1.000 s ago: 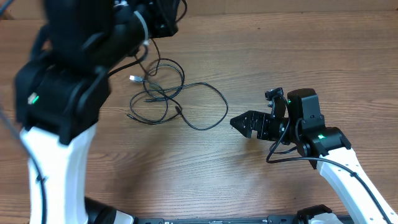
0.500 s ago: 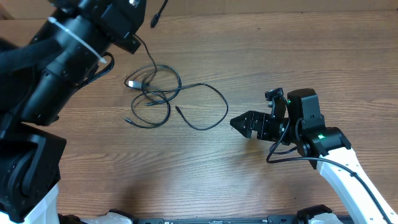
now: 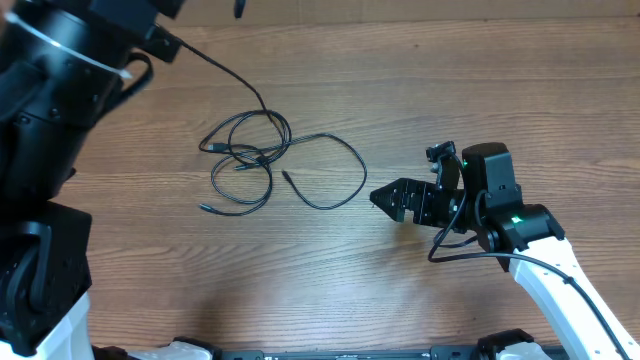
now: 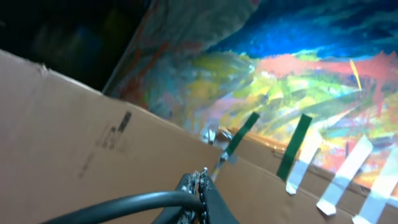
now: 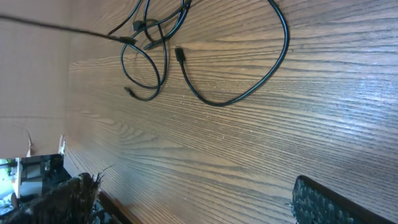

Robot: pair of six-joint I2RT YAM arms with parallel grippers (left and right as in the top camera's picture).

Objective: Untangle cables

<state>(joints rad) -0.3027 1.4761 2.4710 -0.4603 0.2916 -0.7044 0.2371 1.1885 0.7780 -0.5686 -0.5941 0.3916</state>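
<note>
The cables [image 3: 245, 160] lie as a loose black tangle left of the table's middle, with one wide loop [image 3: 340, 175] spread to the right. One strand [image 3: 215, 65] runs taut from the tangle up to my left arm, and a plug end [image 3: 240, 8] dangles at the top edge. In the left wrist view my left gripper [image 4: 202, 182] is raised off the table and shut on a black cable [image 4: 124, 205]. My right gripper [image 3: 385, 200] rests open, right of the loop and apart from it. The right wrist view shows the tangle [image 5: 146, 37] and loop [image 5: 249, 93] ahead of the right gripper [image 5: 199, 205].
My left arm [image 3: 50, 120] looms large over the table's left side. Bare wooden tabletop [image 3: 420, 80] lies around the cables. The left wrist view faces a cardboard wall [image 4: 74, 124] with green and white tape strips [image 4: 295, 146] under a painted cloth [image 4: 292, 62].
My left arm has swung up and to the left with the cable end, drawing one strand taut and dragging the tangle slightly left. The right arm has not moved.
</note>
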